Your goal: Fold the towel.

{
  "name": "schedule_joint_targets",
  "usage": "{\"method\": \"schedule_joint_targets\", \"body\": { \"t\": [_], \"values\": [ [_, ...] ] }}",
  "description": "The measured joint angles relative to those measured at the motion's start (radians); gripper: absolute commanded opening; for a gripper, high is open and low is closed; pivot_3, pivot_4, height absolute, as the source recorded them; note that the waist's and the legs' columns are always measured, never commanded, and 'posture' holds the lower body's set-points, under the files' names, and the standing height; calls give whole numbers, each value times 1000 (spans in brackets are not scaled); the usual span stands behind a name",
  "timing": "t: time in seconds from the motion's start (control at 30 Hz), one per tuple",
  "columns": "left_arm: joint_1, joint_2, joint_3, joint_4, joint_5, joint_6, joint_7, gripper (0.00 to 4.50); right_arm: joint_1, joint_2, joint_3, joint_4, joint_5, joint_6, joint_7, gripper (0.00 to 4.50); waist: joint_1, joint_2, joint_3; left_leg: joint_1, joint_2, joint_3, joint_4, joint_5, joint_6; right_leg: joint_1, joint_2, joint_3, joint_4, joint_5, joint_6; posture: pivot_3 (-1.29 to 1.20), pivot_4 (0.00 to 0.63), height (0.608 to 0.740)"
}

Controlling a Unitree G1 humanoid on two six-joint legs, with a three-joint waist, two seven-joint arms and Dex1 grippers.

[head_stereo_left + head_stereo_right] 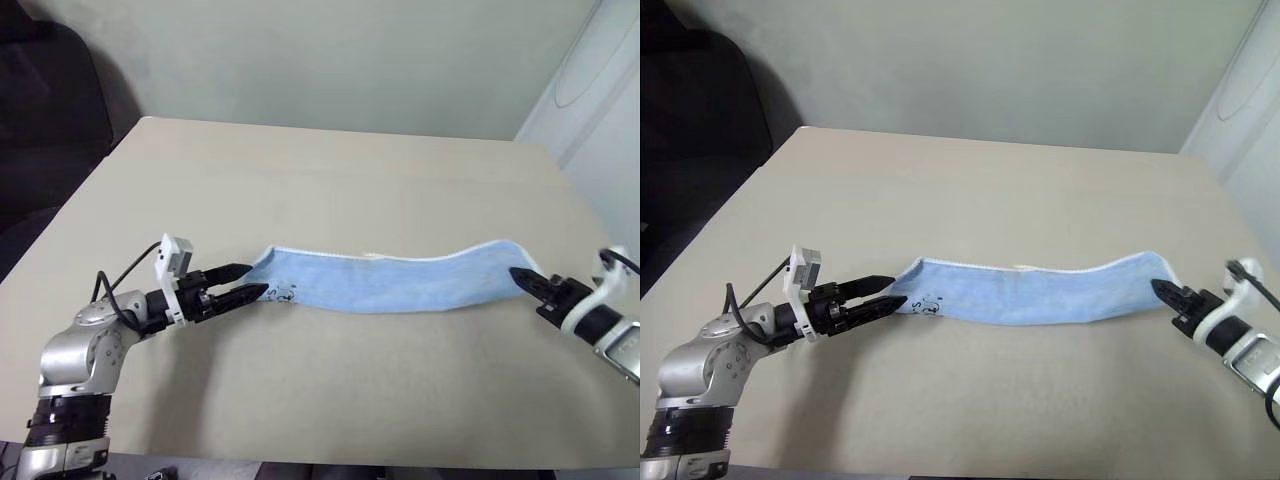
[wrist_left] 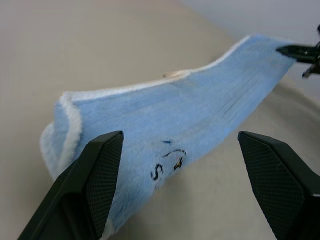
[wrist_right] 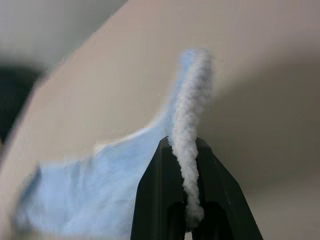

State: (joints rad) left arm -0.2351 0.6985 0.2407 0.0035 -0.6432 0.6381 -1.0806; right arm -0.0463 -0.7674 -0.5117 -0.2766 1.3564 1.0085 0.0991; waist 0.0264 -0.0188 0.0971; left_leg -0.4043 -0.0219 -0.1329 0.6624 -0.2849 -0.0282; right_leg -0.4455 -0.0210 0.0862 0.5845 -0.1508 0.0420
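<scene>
Our right end effector (image 1: 522, 277), at the right edge of the frame, is clamped tight on one short end of the towel (image 1: 395, 281); in the right wrist view the white piped edge (image 3: 189, 150) runs straight up between its two black fingers (image 3: 155, 195). Our left end effector (image 1: 242, 282), at lower left, stands with its jaws wide apart on either side of the towel's other end. In the left wrist view the two fingers (image 2: 100, 172) flank the cloth without touching it, so that end is not yet gripped.

Moving outward, the towel stretches as a long, narrow light-blue band across the lower middle of the frame, between the two end effectors. Its right end is raised off the table (image 1: 330, 180) and the middle sags in a shallow curve. The small dark printed motif (image 1: 284, 294) sits near the left end, just beside our open jaws.

We judge the task to be at an early stage: the band appears already doubled lengthwise, though we cannot be certain. What remains is closing the left jaws and bringing one end over the other.
</scene>
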Motion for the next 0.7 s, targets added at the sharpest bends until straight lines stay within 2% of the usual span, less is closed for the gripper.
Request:
{"method": "schedule_joint_targets", "body": {
  "t": [0.07, 0.27, 0.4, 0.53, 0.7],
  "values": [
    [-2, -4, -3, 2, 1, -1, 1, 3999, -24, -45, 76, -55, -55, 6, 60, 44, 0, -1, 0, 0, 0, 0, 0, 0, 0, 0, 0, 0, 0, 3, -5, 0, 150, 740],
    [-6, -18, -10, 4, 4, -5, 16, 3999, -161, -101, 331, -125, -222, 30, 173, 44, -1, 0, 0, 0, -1, 0, 1, 1, 1, 1, 0, 0, -1, 4, -6, 0, 150, 740],
    [-5, -29, -10, 3, 4, -8, 23, 3999, -265, -74, 492, -112, -350, 37, 206, 44, 0, -1, 0, 0, -1, 0, 2, 2, 2, 1, 0, 0, -1, 5, -7, 0, 150, 740],
    [1, -40, -9, -1, 3, -9, 39, 3999, -344, 7, 638, -38, -497, 34, 225, 44, 0, -1, 0, 1, 0, 0, 1, 5, 5, 1, 0, 0, -1, 6, -7, 0, 150, 740],
    [14, -45, -8, -8, 1, -9, 44, 3999, -398, 82, 710, 44, -618, 26, 254, 44, 1, -1, 0, 1, -1, 0, 1, 5, 5, 1, 0, 0, -1, 7, -8, 0, 150, 740]
  ]
}}
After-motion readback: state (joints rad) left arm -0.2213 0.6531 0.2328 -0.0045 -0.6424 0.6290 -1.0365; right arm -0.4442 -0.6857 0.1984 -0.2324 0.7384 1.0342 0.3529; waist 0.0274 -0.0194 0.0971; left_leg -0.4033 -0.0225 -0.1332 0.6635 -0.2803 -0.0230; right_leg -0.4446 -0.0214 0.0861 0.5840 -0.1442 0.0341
